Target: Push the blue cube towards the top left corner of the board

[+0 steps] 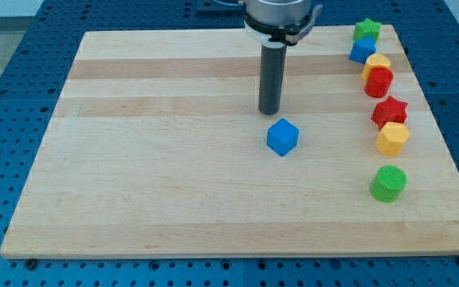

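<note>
The blue cube sits on the wooden board a little right of the middle. My tip is just above the cube in the view, slightly to its left, with a small gap between them. The dark rod rises from there to the arm's flange at the view's top.
A column of blocks runs down the board's right side: a green star, a blue block, a yellow block, a red cylinder, a red star, a yellow hexagon and a green cylinder.
</note>
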`<state>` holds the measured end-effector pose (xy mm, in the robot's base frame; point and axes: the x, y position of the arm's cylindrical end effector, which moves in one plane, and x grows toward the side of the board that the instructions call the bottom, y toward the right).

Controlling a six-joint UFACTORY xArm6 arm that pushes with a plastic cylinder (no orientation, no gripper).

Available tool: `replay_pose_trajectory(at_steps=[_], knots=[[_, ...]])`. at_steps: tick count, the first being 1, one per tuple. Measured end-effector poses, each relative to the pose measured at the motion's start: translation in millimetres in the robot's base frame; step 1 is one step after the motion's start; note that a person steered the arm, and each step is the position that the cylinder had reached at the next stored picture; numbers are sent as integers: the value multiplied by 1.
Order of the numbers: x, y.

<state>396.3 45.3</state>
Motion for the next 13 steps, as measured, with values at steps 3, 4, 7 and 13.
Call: replay_pose_trajectory(at_steps=[3, 4, 7, 13], knots=[[58, 96], [62, 82], [63, 32], [20, -7]])
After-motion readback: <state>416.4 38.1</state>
